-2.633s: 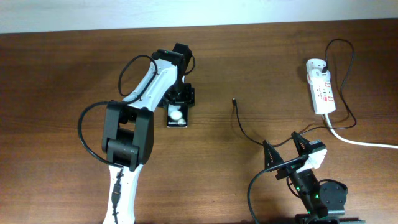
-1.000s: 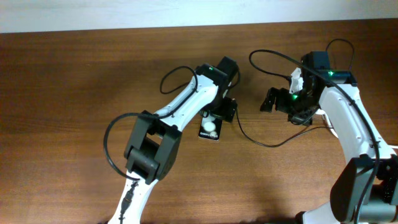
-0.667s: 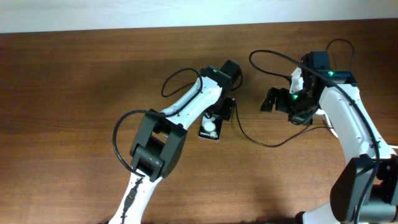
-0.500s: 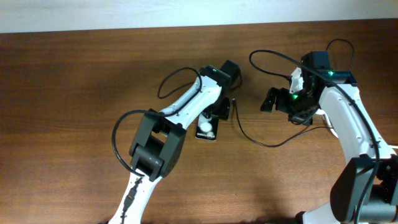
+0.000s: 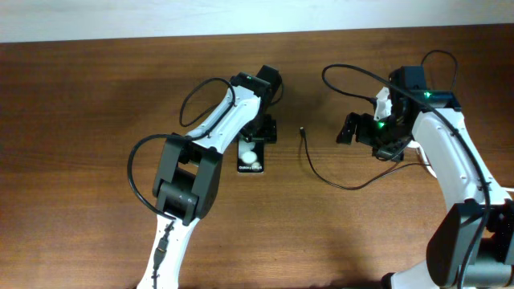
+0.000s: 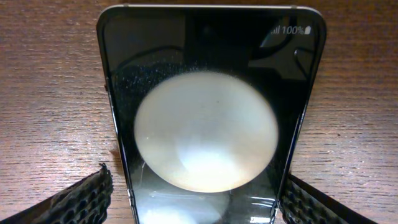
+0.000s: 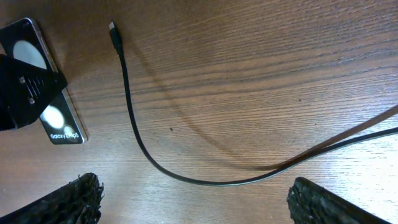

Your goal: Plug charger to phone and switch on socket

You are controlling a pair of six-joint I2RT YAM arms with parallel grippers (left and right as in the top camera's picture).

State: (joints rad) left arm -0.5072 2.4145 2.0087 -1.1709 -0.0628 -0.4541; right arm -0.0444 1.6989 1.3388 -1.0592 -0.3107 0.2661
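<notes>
A robotics lab bench, seen from my remote console: white-and-black jointed left arm [image 5: 218, 128] and matching right arm [image 5: 451, 156] over a dark brown wood-grain tabletop [image 5: 80, 120], plain pale wall [image 5: 161, 16] behind.

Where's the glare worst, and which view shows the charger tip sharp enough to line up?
Left wrist: the glass of the phone mirrors dark shapes up top, and a bright white blob fills its middle. Right wrist: the charger tip is sharp, with a soft shadow alongside. Overhead: even light, tip tiny but visible.
</notes>
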